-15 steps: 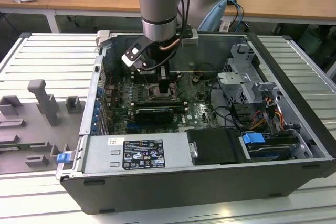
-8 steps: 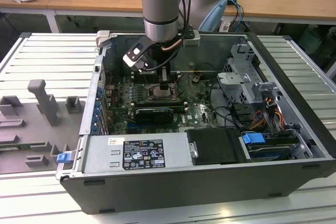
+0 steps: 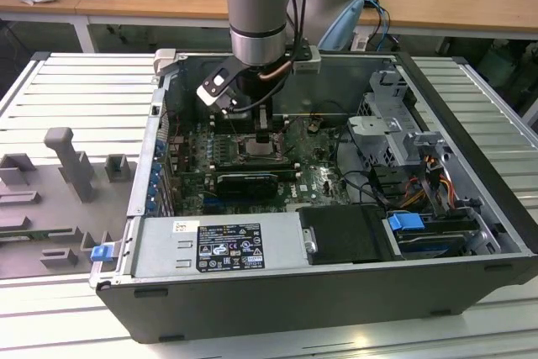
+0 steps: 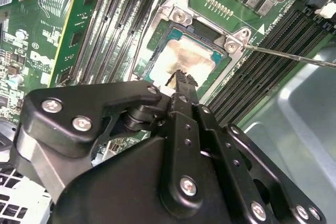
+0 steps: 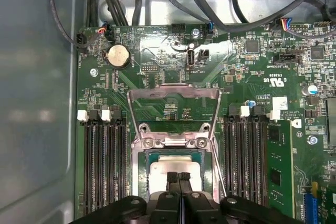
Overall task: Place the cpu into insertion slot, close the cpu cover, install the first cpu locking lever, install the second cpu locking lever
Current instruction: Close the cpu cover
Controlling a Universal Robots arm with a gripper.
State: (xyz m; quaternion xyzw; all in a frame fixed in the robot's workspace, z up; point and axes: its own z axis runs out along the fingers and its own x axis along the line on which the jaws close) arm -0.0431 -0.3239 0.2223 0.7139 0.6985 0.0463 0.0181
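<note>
The cpu (image 5: pixel 176 167) (image 4: pixel 189 56), a pale metal-topped square, lies flat in the insertion slot (image 5: pixel 139 174) (image 4: pixel 151 43) on the green board. The cpu cover (image 5: pixel 173 94), a thin silver frame, is swung open and tilted up behind the slot's hinge. My gripper (image 5: pixel 179 176) (image 4: pixel 181 77) (image 3: pixel 263 136) is shut, its tips together over the near part of the chip's top with nothing between them. I cannot tell whether they touch it. A thin locking lever rod (image 4: pixel 294 57) juts out from the slot's corner, unlatched.
Black memory slots (image 5: pixel 105 166) (image 5: pixel 244 161) flank the socket on both sides. Cables (image 5: pixel 210 3) hang over the board's far edge. In the exterior view the case holds a drive cage (image 3: pixel 391 136), a power supply (image 3: pixel 227 245) and tall side walls (image 3: pixel 147 174).
</note>
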